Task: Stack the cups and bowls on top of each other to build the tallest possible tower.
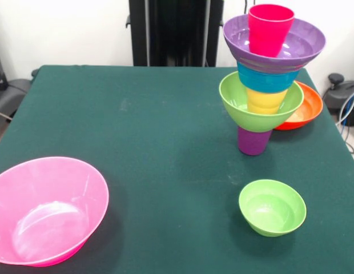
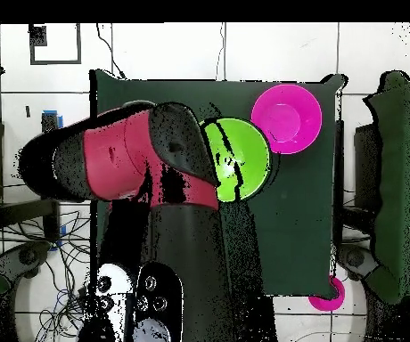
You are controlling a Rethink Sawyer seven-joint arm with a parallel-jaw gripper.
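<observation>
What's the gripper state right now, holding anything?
Gripper: cannot be told. The front view does not show it, and overhead the dark gripper shows at the end of the red arm, at the green bowl's edge, but the gripper tips cannot be made out. The tower stands with nothing touching it in the front view.

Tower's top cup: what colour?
Red cup, sitting in the wide purple bowl; clearest in the front view.

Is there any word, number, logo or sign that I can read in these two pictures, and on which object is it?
None. No readable text shows on the tower, the pink bowl, the small green bowl, the orange-red bowl, the green table cloth or the red arm.
</observation>
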